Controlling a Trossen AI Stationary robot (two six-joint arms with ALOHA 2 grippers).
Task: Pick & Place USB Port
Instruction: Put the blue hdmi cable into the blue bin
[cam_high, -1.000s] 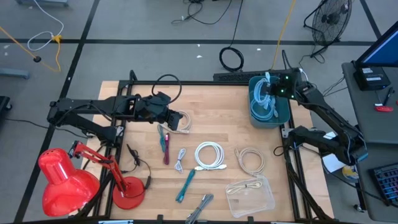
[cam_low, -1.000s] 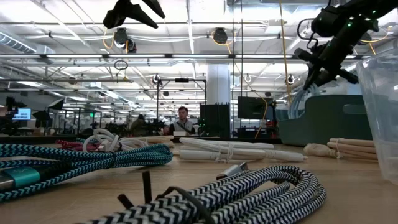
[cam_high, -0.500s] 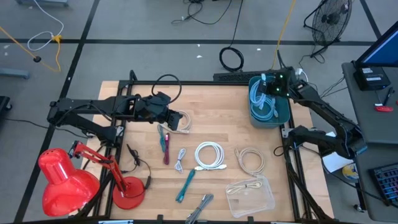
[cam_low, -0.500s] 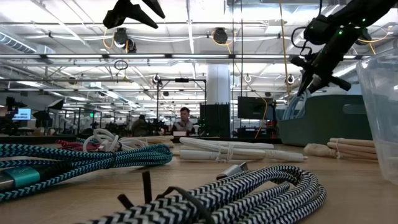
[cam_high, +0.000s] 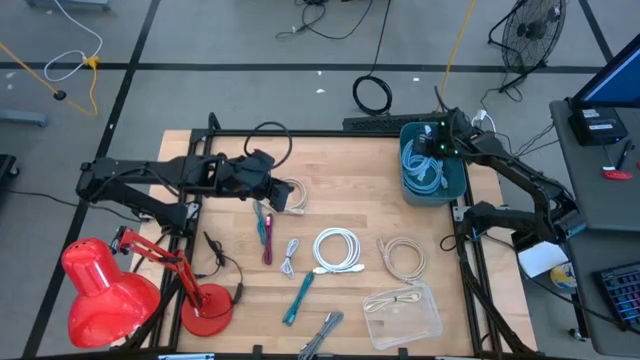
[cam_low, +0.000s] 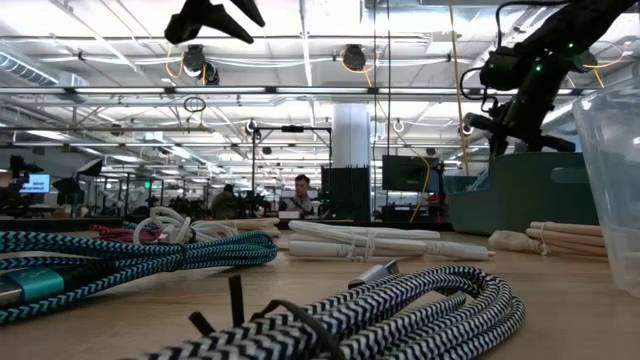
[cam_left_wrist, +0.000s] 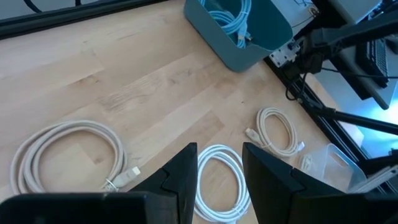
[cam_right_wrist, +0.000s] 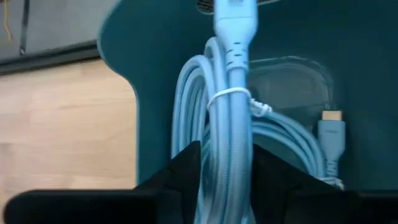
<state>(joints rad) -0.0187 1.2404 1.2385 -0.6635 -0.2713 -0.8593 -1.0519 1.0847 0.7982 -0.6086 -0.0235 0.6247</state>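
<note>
Grey workshop flooring surrounds the pale wooden counter (cam_high: 340, 190) in the high view. At its far right corner stands a teal plastic bin (cam_high: 431, 164) holding coiled light-blue USB cables (cam_high: 424, 172). The right pincer (cam_high: 436, 140) hangs over the bin's far end. The left pincer (cam_high: 283, 192) sits above a beige cable coil (cam_high: 293, 194) at the counter's left-centre. A white cable coil (cam_high: 336, 250), a second beige coil (cam_high: 402, 257), a teal braided cable (cam_high: 298, 297), a pink cable (cam_high: 266, 238), a clear plastic container (cam_high: 403, 312) and a red desk lamp (cam_high: 105, 290) also occupy the counter.

Low view: black-and-white braided cable (cam_low: 400, 310) lies nearest the camera, teal braided cable to the left. The right pincer (cam_low: 497, 135) hangs above the bin's rim (cam_low: 520, 190). A person (cam_low: 302, 196) sits in the room behind.

Left wrist view: the left pincer (cam_left_wrist: 219, 180) stands open with nothing between its fingers (cam_left_wrist: 183, 177), above the white coil (cam_left_wrist: 221, 180). The bin (cam_left_wrist: 239, 31) lies well beyond.

Right wrist view: the right pincer (cam_right_wrist: 227, 168) stands inside the bin (cam_right_wrist: 155, 81). One light-blue USB cable (cam_right_wrist: 233, 118), bound with a white tie, runs between its fingers (cam_right_wrist: 180, 171); whether they grip it, I cannot tell. A gold-tipped connector (cam_right_wrist: 331, 134) rests beside it.
</note>
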